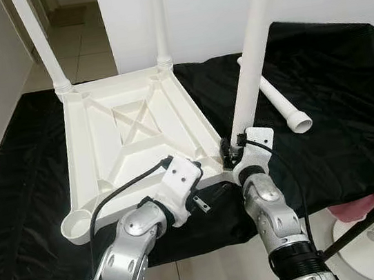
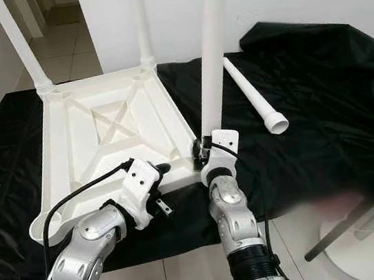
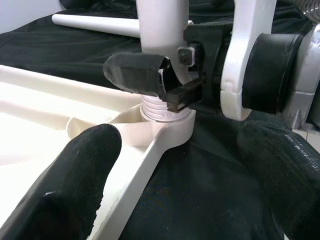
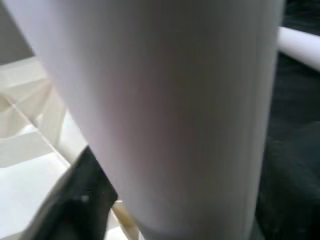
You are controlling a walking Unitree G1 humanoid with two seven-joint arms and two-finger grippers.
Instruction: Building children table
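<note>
White plastic leg [image 1: 251, 54] stands nearly upright in your right gripper [image 1: 234, 153], fingers clamped on it just above the corner socket [image 3: 165, 117]; left gripper [image 3: 165, 200] fingers apart alongside.

No readable text, labels, brands, numbers or signs in any view. White plastic parts, black cloth and robot arms all look unmarked.
</note>
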